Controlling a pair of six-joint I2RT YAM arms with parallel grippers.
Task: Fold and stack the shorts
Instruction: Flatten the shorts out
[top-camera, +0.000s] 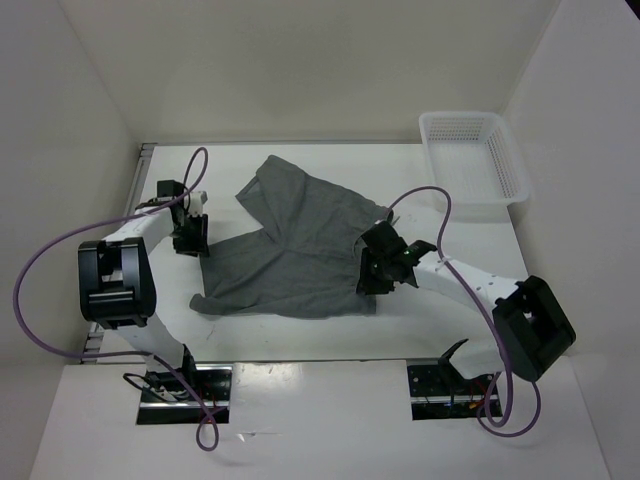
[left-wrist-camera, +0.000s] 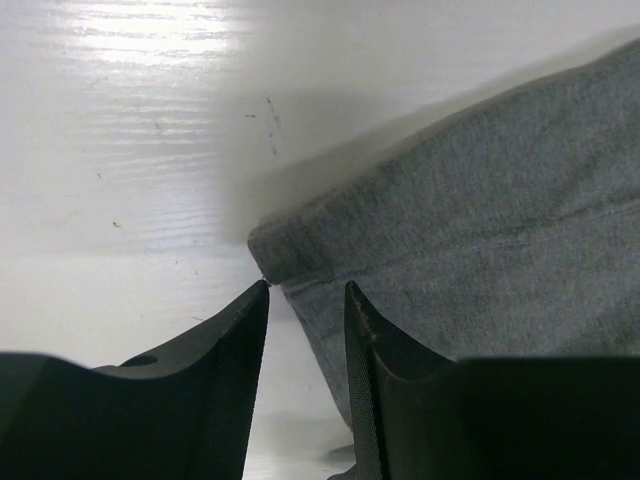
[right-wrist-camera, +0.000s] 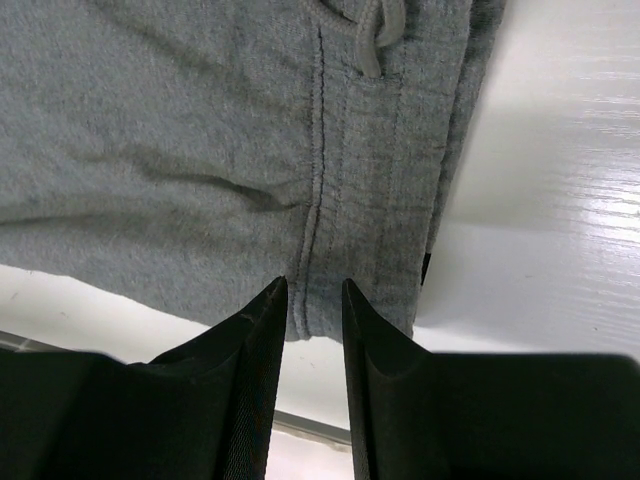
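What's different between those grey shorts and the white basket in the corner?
The shorts are grey soft cloth; the basket is white stiff mesh. The shorts lie spread, rumpled and unfolded mid-table; the basket sits at the far right corner. The left gripper and right gripper are at the shorts' edges, neither near the basket. Shared: neither is lifted.
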